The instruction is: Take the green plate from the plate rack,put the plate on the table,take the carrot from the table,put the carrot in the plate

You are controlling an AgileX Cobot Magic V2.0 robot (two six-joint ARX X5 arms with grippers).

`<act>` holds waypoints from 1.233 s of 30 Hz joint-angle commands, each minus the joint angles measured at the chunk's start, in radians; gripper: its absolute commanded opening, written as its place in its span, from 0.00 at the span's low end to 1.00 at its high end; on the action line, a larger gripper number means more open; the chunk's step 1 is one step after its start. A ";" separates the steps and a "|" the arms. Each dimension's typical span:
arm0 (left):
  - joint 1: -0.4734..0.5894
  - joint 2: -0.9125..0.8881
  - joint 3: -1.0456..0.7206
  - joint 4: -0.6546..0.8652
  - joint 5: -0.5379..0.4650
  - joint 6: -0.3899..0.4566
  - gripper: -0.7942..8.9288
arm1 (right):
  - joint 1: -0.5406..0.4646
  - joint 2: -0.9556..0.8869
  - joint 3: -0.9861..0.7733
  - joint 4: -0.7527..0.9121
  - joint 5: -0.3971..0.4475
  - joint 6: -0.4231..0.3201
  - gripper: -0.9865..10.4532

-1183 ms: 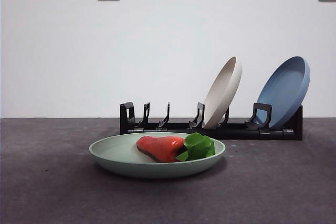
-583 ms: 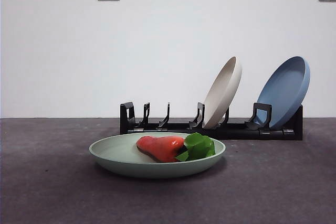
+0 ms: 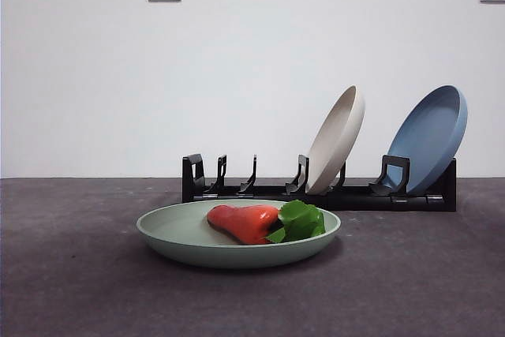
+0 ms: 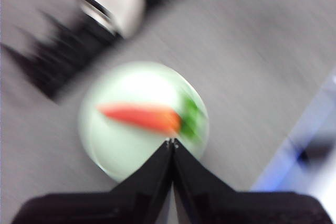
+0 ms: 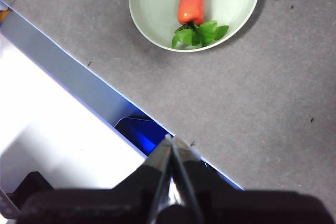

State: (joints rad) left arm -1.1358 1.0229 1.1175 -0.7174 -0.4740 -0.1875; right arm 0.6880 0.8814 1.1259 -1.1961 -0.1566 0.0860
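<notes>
Carrot (image 3: 243,222) is lying in the green plate (image 3: 181,236) on the surface (image 3: 410,274), before the plate rack (image 3: 260,190) holding cream plate (image 3: 338,138) and blue plate (image 3: 430,138); left claw (image 4: 172,142) and right claw (image 5: 170,139) are both closed together, above.

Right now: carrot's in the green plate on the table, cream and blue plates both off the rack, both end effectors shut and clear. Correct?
Not quite. The cream plate and blue plate stand in the plate rack, as the front view shows. The rest holds: the carrot lies in the green plate on the table, and the left end effector and right end effector are shut and clear.
</notes>
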 commanded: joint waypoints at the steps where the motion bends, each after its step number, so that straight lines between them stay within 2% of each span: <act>1: 0.123 -0.033 -0.002 0.159 0.063 0.172 0.08 | 0.002 -0.001 -0.001 0.005 0.002 0.003 0.09; 3: 0.247 -0.058 -0.005 0.276 0.216 0.249 0.08 | 0.002 -0.003 -0.001 0.006 0.002 0.003 0.09; 6: 0.437 -0.101 -0.006 0.402 0.444 0.305 0.08 | 0.002 -0.003 -0.001 0.005 0.002 0.003 0.09; 10: 0.663 -0.169 -0.006 0.457 0.582 0.320 0.08 | 0.002 -0.003 -0.001 0.005 0.002 0.003 0.09; 16: 0.920 -0.304 -0.092 0.489 0.583 0.351 0.08 | 0.002 -0.003 -0.001 0.006 0.002 0.003 0.09; 22: 1.091 -0.504 -0.385 0.703 0.580 0.370 0.08 | 0.002 -0.003 -0.001 0.006 0.002 0.003 0.09; 27: 1.138 -0.671 -0.681 0.837 0.581 0.367 0.08 | 0.002 -0.003 -0.001 0.005 0.002 0.003 0.09; 30: 1.143 -0.758 -0.818 0.836 0.581 0.362 0.08 | 0.002 -0.004 -0.001 0.006 0.002 0.003 0.09; 37: 1.145 -0.890 -1.031 0.834 0.581 0.289 0.08 | 0.002 -0.005 0.000 0.005 0.002 0.003 0.09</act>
State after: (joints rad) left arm 0.0048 0.1463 0.1104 0.1062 0.1055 0.1307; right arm 0.6880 0.8795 1.1259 -1.1961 -0.1562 0.0860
